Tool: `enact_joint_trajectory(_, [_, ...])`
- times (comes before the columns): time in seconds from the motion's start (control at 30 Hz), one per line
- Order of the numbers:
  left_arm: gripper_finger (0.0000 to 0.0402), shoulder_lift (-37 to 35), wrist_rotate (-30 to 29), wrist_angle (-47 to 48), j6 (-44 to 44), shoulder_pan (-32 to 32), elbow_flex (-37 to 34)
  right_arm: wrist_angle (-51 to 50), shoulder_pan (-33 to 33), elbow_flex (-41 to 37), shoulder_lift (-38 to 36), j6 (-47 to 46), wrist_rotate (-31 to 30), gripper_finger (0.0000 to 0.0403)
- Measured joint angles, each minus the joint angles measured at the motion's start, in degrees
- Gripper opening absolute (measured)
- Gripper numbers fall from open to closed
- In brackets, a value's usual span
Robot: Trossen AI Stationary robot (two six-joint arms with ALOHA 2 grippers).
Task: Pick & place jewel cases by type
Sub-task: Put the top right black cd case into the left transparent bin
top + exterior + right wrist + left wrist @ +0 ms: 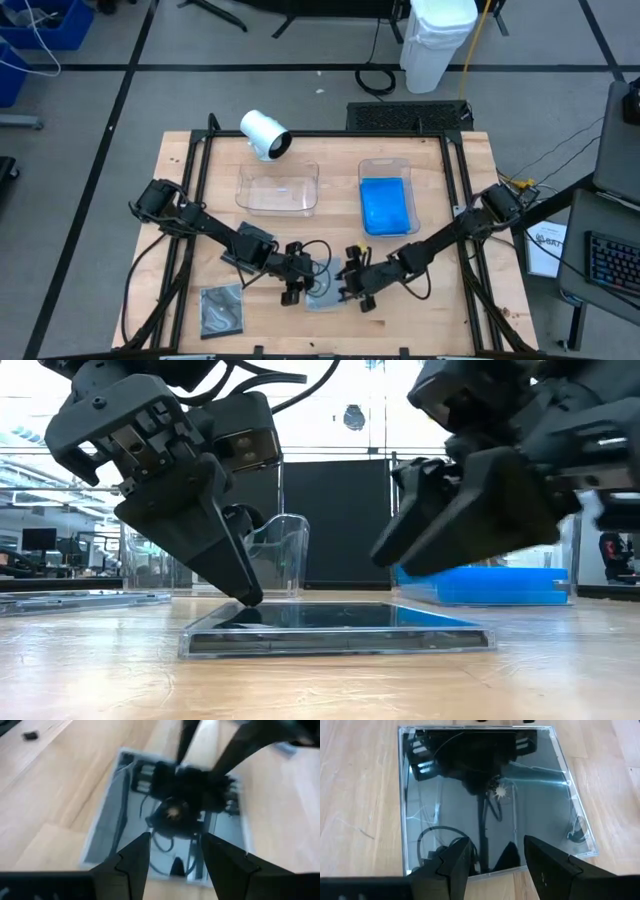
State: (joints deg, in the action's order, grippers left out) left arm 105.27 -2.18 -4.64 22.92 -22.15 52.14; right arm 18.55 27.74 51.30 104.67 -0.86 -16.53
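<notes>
No brand, label or writing can be read on anything on the table.

Three dark grey jewel cases lie flat on the wooden surface (190, 165), one partly under the left arm. Another dark case (323, 293) sits near the front edge, between the two arms; the other grey case (222, 310) lies apart from it toward the front left corner. Blue cases (386, 206) are stacked in the right clear tray (415, 185); their number cannot be told from above. The left clear tray (278, 188) stands beside it, and one white cylinder (265, 134) lies on its side behind that tray.

The left tool (292, 294) hangs over the left edge of the middle case, fingers (451, 865) apart, one fingertip down at the lid in the low view. The right tool (356, 293) is at the case's right side, raised above it, its fingers (131, 859) also apart and holding nothing.
</notes>
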Motion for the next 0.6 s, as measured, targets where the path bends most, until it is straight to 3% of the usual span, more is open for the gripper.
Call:
enact_joint_trajectory(0.27, [0.0191, -0.03, 0.81, 2.57, 1.03, -0.08, 0.07, -15.01, 0.4, 1.47, -0.05, -9.23, 0.04, 0.0171])
enact_joint_trajectory(0.37, [0.0191, -0.74, 3.32, 7.91, 2.09, -0.17, 0.35, -16.85, 1.27, 1.6, -0.18, -12.08, -0.17, 0.0171])
enact_joint_trajectory(0.6, [0.0191, -2.71, 2.72, 18.69, 5.86, -2.46, 0.26, -16.41, 1.29, 1.59, -0.18, -11.98, -1.27, 0.0171])
